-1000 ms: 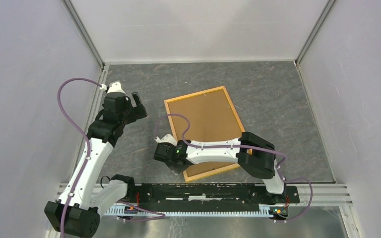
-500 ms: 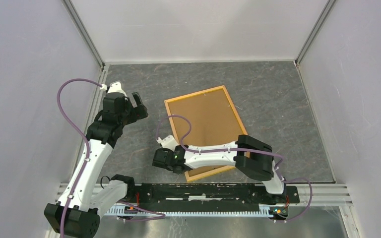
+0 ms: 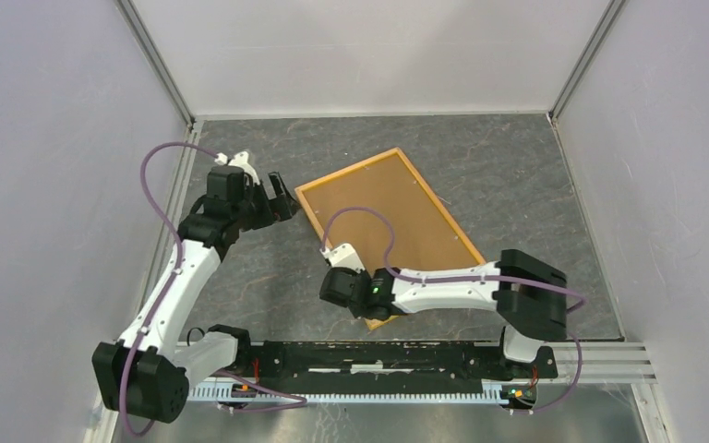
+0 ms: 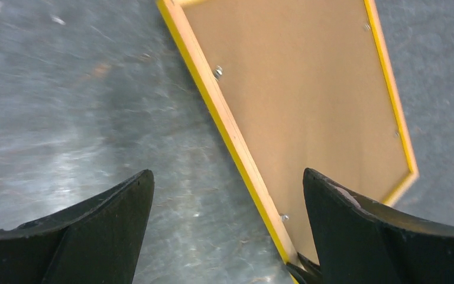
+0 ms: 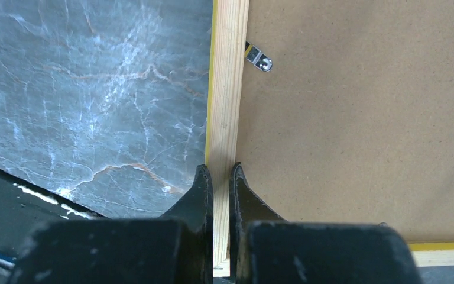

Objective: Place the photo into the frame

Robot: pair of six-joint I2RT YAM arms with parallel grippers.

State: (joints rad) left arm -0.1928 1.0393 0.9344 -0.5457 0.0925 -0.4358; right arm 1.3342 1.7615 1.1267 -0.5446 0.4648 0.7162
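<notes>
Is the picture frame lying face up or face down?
Face down: the frame shows its brown backing board and a little metal clip on top.

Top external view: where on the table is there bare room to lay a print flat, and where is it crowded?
Free: the wide table strip between the frame and the right wall; the strip along the back wall; the patch between the left arm and the frame. Crowded: the frame's near corner, pinched by the right gripper.

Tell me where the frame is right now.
Top view: the frame lies back-up mid-table, slanted. The right gripper pinches its left rail near the front corner; the open left gripper hangs beside its far-left corner.
</notes>
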